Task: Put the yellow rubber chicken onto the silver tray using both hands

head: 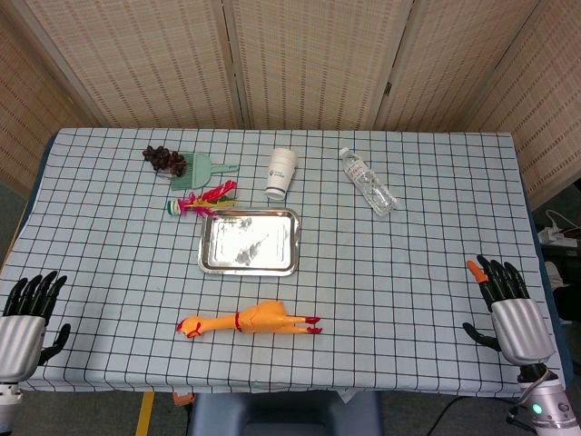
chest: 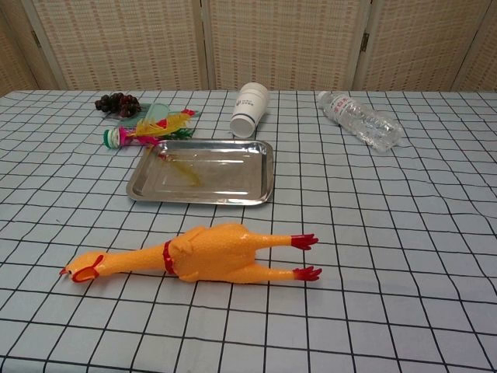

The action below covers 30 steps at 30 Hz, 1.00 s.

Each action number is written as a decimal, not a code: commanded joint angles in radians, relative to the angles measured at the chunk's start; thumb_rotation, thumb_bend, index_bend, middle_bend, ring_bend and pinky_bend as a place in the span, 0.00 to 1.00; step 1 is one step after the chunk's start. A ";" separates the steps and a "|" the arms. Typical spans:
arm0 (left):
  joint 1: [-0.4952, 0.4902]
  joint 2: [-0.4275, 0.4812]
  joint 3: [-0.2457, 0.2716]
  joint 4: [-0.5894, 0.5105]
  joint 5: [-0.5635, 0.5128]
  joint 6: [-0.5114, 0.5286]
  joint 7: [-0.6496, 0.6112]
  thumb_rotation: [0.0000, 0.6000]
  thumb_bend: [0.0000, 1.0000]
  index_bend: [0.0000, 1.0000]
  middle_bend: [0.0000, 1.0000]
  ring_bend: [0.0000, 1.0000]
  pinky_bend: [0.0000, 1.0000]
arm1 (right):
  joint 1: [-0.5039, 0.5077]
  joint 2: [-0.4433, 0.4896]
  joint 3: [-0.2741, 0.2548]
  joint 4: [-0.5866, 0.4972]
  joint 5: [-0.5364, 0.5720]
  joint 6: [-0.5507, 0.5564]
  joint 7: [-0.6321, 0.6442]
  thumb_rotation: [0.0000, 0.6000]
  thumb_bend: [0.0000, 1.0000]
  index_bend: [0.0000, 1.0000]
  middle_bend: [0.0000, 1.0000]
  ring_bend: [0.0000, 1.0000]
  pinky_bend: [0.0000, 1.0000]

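Chicken: yellow rubber chicken point(head: 247, 321) lies lengthwise on the counter point(head: 408, 272), near edge, apart from the tray.
Tray: silver tray point(head: 250, 242) holds nothing.
Left hand point(head: 27, 318): at left counter edge, fingers spread, holding nothing.
Right hand point(head: 508, 304): at right edge, fingers spread, holding nothing.
Progress: judged unstarted; reach, two-handed grasp, lift and placement remain.

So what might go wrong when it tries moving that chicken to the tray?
The rubber chicken is long and probably floppy, so it may sag or slip if the left hand and right hand grip unevenly. The silver tray looks shorter than the chicken, so an end could overhang. The feathered shuttlecock lies close behind and might get knocked.
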 commanded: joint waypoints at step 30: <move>-0.284 -0.229 0.023 -0.158 0.035 -0.486 0.196 1.00 0.38 0.12 0.00 0.00 0.11 | -0.017 0.053 -0.010 -0.039 0.002 0.005 0.016 1.00 0.12 0.00 0.00 0.00 0.00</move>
